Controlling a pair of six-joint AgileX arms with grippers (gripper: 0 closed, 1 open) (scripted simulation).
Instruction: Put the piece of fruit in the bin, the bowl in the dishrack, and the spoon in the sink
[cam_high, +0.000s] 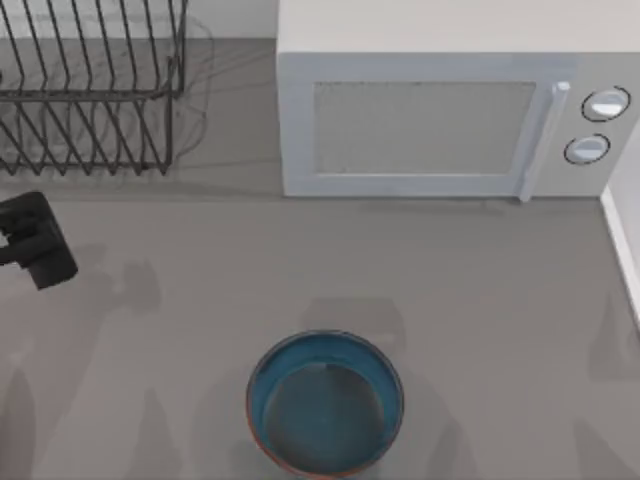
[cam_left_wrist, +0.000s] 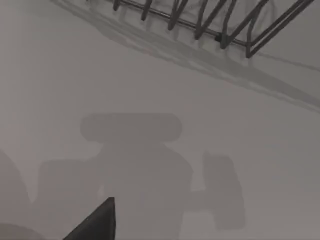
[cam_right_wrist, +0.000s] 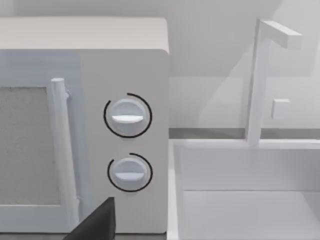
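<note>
The left tool (cam_high: 38, 245) sits at the left edge of the surface (cam_high: 480, 300), a dark block held low, with the dishrack (cam_high: 85, 90) just beyond it toward the back. Whether this tool is spread or pressed together cannot be told. The left wrist view looks down on bare surface with the rack's lower wires close ahead. The bowl (cam_high: 325, 403) stands upright well to the right of that tool, near the front edge. The right wrist view faces the microwave (cam_right_wrist: 125, 140) dials, with the white sink (cam_right_wrist: 250, 200) and its faucet (cam_right_wrist: 260, 80) beside it.
</note>
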